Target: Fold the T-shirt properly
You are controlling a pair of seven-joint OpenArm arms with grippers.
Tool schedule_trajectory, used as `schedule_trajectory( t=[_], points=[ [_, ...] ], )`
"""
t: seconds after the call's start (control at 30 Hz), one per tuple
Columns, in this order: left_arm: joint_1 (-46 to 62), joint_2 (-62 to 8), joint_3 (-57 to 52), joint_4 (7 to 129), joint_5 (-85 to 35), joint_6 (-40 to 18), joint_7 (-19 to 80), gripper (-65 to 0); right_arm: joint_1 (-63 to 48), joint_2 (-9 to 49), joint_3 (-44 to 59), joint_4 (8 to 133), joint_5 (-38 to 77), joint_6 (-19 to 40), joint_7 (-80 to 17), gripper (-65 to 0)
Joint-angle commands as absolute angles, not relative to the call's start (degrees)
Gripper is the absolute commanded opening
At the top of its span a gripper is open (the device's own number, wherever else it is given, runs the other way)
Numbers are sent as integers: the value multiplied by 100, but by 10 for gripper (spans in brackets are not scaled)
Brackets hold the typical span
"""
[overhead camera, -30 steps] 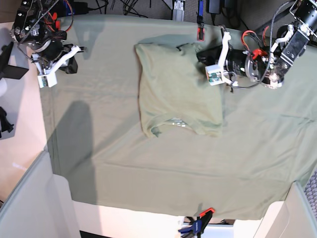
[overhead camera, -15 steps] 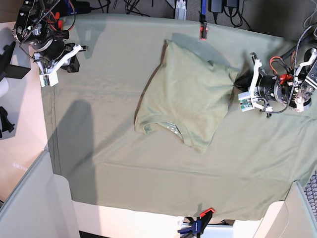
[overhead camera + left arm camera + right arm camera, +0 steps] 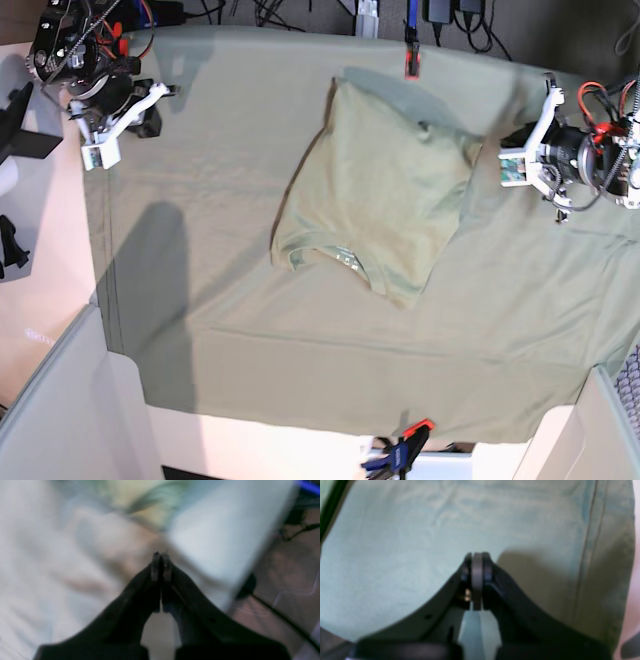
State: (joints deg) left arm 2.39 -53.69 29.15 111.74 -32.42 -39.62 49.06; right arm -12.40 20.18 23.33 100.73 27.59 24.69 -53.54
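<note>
The pale sage-green short-sleeved cotton T-shirt [image 3: 375, 195] lay partly folded and skewed near the middle of the larger plain sheet of similar green cloth [image 3: 250, 330] that covered the table, its ribbed crew neck turned toward the near edge and its far corner pointing at the red clip [image 3: 410, 62] on the back rim. A second earlier the shirt had sat squarer, with the left gripper [image 3: 522, 158] right against its edge; half a second earlier that gripper was still touching the corner it had dragged outward, swinging the whole garment round. By this moment the shirt had not shifted further, while the left gripper had come away and stood just beside that corner with a gap between them, its jaws pressed together on nothing, as the blurred left wrist view [image 3: 160, 563] also showed. The right gripper [image 3: 108, 135] had hardly moved at all, parked near the far corner of the sheet, well apart from the shirt, with its tips meeting and empty [image 3: 477, 565]. The drag seemed finished and let go; the fold looked crooked, so straightening probably remained.
</note>
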Motion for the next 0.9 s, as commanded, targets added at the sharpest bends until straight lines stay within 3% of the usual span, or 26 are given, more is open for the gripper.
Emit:
schedule_trajectory(
  t=[0.0,0.23,0.53,0.87],
  points=[
    [456,-5535,2840,11437,-3240,-4000,4917,-650,-1367,2115,2506,10261,2877,2488,-5280,-650],
    [2276,-5603,2152,12361,-3087,-4000,5000,-650,-2558,2110,3326,10884,3564,2613,-5336,-650],
    [4425,-5527,1192,12499,-2877,-4000,4995,-650,-3651,2091,3345,11174,3859,2788,-5411,-650],
    [5301,-4678,1160,10733,-2073,-3876,4582,-650,-4652,2093,2182,11048,3553,2781,-5616,-650]
  ],
)
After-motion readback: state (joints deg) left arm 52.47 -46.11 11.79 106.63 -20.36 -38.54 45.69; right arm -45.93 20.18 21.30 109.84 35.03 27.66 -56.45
